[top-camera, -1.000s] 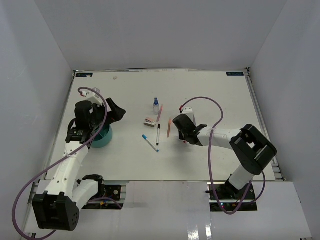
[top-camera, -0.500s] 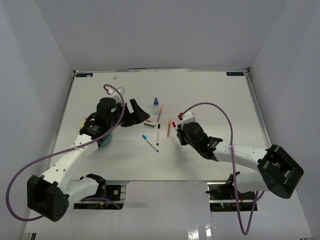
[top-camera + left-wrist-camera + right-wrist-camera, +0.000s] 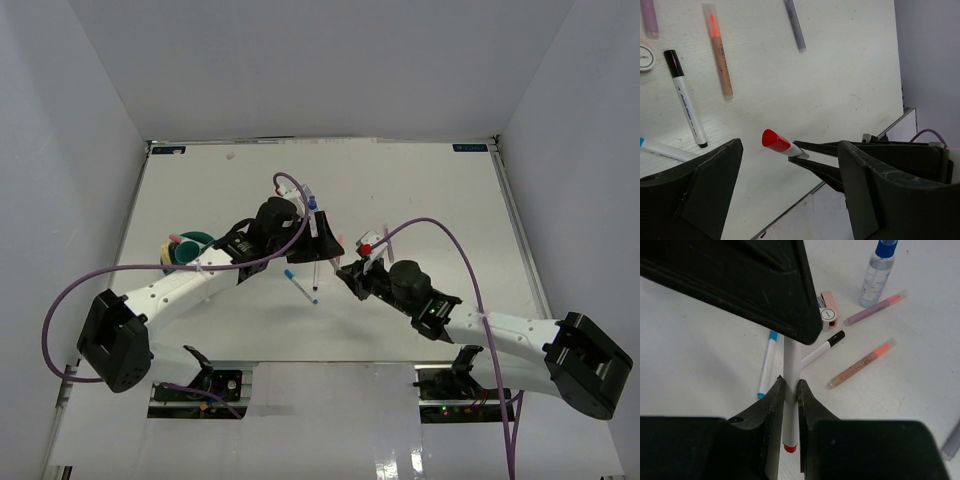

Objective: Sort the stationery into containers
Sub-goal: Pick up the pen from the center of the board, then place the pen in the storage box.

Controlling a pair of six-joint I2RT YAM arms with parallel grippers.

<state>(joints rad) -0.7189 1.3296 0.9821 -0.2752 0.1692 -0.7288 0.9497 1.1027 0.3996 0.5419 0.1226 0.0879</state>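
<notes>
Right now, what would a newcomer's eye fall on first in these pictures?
First, the right gripper, shut on a red-capped marker and holding it above the middle of the table. The open left gripper hangs close beside it, over loose pens and a blue-capped bottle. The teal cup sits at the table's left.

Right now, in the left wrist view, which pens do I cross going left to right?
In order: purple pen → black-capped marker → orange pen → grey pen. Left out: red-capped marker in the right end effector, which overlaps the grey pen's span.
</notes>
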